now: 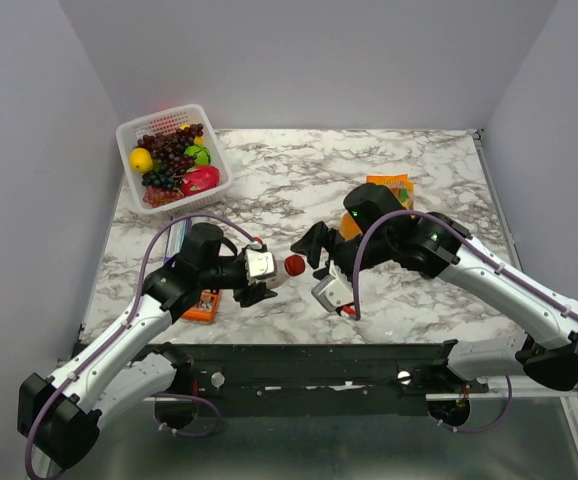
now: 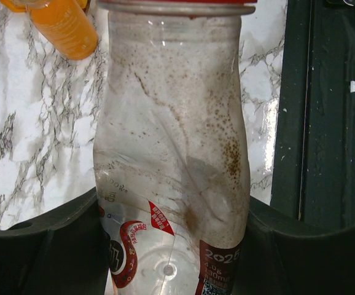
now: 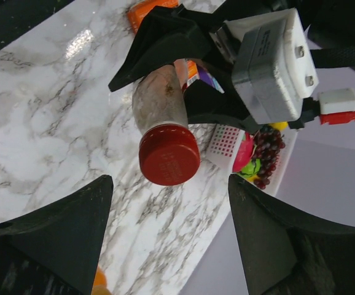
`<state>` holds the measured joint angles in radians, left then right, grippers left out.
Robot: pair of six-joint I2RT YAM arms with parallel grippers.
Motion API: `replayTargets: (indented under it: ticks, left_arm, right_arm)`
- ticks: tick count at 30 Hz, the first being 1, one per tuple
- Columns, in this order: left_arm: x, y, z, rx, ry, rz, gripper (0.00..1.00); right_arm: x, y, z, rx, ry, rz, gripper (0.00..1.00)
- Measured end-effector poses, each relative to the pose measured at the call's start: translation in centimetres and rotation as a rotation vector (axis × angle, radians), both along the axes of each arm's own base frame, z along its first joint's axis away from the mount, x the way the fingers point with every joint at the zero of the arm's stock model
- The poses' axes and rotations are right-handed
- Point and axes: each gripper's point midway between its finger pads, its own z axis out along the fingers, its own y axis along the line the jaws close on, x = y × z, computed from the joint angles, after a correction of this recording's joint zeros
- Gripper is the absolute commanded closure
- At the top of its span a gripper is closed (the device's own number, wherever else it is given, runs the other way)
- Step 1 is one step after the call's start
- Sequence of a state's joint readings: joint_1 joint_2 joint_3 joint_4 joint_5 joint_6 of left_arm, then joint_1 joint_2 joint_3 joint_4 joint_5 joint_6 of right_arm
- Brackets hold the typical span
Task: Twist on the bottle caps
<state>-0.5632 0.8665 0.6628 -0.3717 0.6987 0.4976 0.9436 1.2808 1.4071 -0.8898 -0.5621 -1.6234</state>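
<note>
Bottle (image 2: 171, 141), clear, red cap (image 3: 169, 155) on, label print illegible; clamped by left gripper (image 2: 174, 258); right gripper (image 3: 170, 190) wide, near cap

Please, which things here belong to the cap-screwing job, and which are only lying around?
Job:
- clear bottle
- red cap

Lying around:
- orange bottle
- fruit basket
- orange packet
- small orange box

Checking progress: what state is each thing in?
clear bottle: held sideways in the air, capped.
red cap: on the bottle mouth; tightness unclear.
left gripper: shut on the clear bottle.
right gripper: open, either side of the cap.
orange bottle: lying on its side.
</note>
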Motion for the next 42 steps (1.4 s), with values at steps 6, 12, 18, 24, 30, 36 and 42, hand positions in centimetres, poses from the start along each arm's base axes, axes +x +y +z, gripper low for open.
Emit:
replayTargets:
  ticks: [6,12,18,24,30,36,42]
  left_arm:
    - [-0.1,-0.2,-0.1,0.002,0.006,-0.011,1.00]
    - [-0.1,-0.4,0.3,-0.005,-0.005,-0.017,1.00]
    - [-0.1,-0.5,0.4,-0.005,-0.006,-0.017,1.00]
    - [-0.1,-0.5,0.4,-0.006,-0.007,-0.017,1.00]
    - [-0.1,-0.5,0.4,-0.005,-0.005,-0.016,1.00]
    - [0.0,-0.5,0.2,-0.001,0.003,-0.009,1.00]
    - [2.0,0.2,0.4,0.019,-0.047,0.092,1.00]
  right_arm:
    - [-0.2,0.5,0.1,0.006,-0.017,0.045,0.31]
    - [-0.1,0.9,-0.3,-0.042,0.007,0.066,0.35]
    - [-0.3,0.7,-0.8,-0.076,0.025,0.079,0.46]
    - [-0.4,0.6,-0.8,-0.086,0.029,0.084,0.57]
    - [-0.3,0.7,-0.9,-0.085,0.049,0.065,0.62]
    - [0.0,1.1,-0.8,-0.104,0.122,0.012,0.76]
    - [1.7,3.1,0.4,-0.190,0.376,-0.158,0.82]
